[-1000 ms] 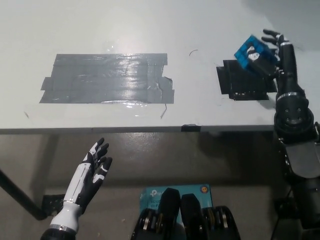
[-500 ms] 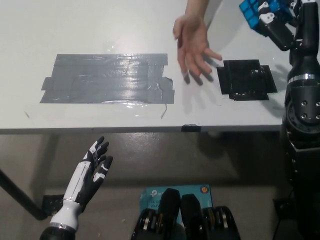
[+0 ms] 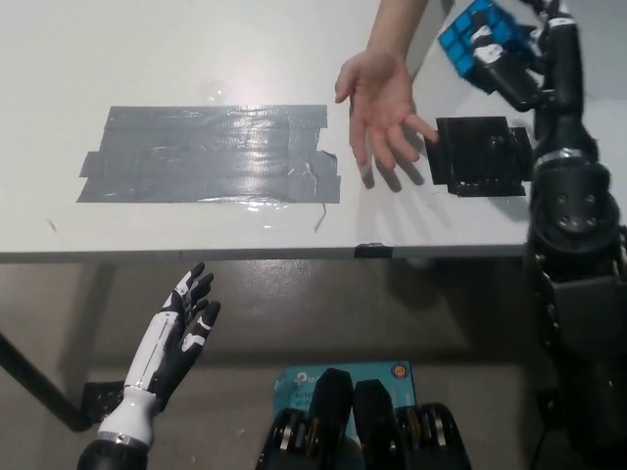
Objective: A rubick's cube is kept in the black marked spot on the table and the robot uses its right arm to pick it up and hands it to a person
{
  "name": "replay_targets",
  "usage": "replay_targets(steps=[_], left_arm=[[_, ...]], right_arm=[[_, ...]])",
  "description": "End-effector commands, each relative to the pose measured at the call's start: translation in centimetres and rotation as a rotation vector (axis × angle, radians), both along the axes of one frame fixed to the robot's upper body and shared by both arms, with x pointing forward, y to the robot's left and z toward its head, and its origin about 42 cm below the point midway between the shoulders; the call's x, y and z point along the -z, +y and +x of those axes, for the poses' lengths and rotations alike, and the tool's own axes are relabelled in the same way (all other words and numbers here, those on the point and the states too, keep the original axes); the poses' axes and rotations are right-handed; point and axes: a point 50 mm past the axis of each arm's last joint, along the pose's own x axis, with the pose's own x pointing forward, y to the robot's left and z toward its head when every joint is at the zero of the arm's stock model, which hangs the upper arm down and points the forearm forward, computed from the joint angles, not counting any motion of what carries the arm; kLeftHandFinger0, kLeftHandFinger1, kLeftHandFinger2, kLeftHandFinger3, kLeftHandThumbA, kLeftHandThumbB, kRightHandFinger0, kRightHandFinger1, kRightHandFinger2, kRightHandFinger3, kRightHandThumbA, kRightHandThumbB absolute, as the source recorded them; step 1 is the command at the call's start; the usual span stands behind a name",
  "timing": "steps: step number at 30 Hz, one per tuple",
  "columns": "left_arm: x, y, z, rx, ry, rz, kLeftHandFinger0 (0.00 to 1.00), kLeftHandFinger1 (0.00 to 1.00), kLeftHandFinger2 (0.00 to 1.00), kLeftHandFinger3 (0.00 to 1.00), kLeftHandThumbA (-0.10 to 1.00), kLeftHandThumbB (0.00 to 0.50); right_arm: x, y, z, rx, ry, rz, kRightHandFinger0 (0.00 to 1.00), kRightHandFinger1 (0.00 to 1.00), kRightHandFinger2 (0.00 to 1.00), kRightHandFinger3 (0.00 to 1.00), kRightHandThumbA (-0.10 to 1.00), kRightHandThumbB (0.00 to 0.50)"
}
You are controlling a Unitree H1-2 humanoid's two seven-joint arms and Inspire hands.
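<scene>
1. Fingers of the black right hand (image 3: 514, 64) are wrapped around the blue cube (image 3: 472, 36), holding it in the air near the picture's top right, above the table (image 3: 196, 49).
2. Compared with half a second ago, the cube and right hand have shifted toward picture left, closer to the person's hand.
3. That person's hand (image 3: 380, 103), palm up with fingers spread, lies just left of the black marked spot (image 3: 480, 157); it has stayed in much the same place.
4. Nothing rests on the black spot; the cube is above and slightly beyond it.
5. Left of the person's hand lies a wide grey tape patch (image 3: 211, 154), unchanged.
6. White left hand (image 3: 176, 338) rests below the table edge at lower left, fingers apart and holding nothing, as before.
</scene>
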Motion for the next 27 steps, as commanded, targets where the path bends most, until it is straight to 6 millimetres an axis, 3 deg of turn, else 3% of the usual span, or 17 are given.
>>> replay_targets(steps=[1, 5, 12, 16, 21, 24, 25, 26, 27], left_arm=[[-1.5, 0.1, 0.6, 0.023, -0.061, 0.024, 1.0, 1.0, 1.0, 1.0, 0.82, 0.203], [-1.5, 0.1, 0.8, 0.021, -0.064, 0.033, 1.0, 1.0, 1.0, 1.0, 0.82, 0.207], [-1.5, -0.1, 0.7, 0.025, -0.06, 0.03, 1.0, 1.0, 1.0, 1.0, 0.81, 0.202], [-1.5, 0.0, 0.8, 0.024, -0.065, 0.03, 1.0, 1.0, 1.0, 1.0, 0.8, 0.204], [-1.9, -0.2, 0.7, 0.027, -0.067, 0.029, 1.0, 1.0, 1.0, 1.0, 0.8, 0.202], [-2.0, -0.3, 0.7, 0.024, -0.069, 0.029, 1.0, 1.0, 1.0, 1.0, 0.8, 0.21], [-1.9, -0.2, 0.8, 0.024, -0.07, 0.034, 1.0, 1.0, 1.0, 1.0, 0.81, 0.216], [-2.0, -0.2, 0.9, 0.025, -0.074, 0.037, 1.0, 1.0, 1.0, 1.0, 0.81, 0.216], [-2.1, -0.1, 0.9, 0.025, -0.074, 0.037, 1.0, 1.0, 1.0, 1.0, 0.81, 0.216]], right_arm=[[-4.5, 2.8, 2.4, -0.038, -0.118, -0.088, 0.0, 0.41, 0.83, 0.9, -0.1, 0.172], [-4.3, 4.4, 5.2, -0.036, -0.059, -0.133, 0.01, 0.46, 0.88, 0.95, -0.1, 0.176], [-2.7, 5.7, 8.8, -0.021, 0.065, -0.205, 0.0, 0.46, 0.86, 0.91, -0.1, 0.192], [-2.1, 5.7, 9.6, -0.01, 0.111, -0.225, 0.0, 0.47, 0.86, 0.92, -0.1, 0.204], [-1.3, 5.5, 10.0, 0.006, 0.151, -0.251, 0.01, 0.42, 0.75, 0.88, -0.1, 0.229], [-0.4, 5.1, 10.1, 0.016, 0.165, -0.282, 0.03, 0.45, 0.78, 0.87, -0.1, 0.227], [-0.2, 5.0, 10.1, 0.006, 0.173, -0.31, 0.21, 0.57, 0.86, 0.99, 0.03, 0.297], [-0.1, 4.9, 10.2, -0.02, 0.189, -0.333, 0.32, 0.7, 1.0, 1.0, 0.18, 0.33], [0.1, 4.7, 10.3, -0.056, 0.219, -0.359, 0.6, 1.0, 1.0, 1.0, 0.38, 0.366]])
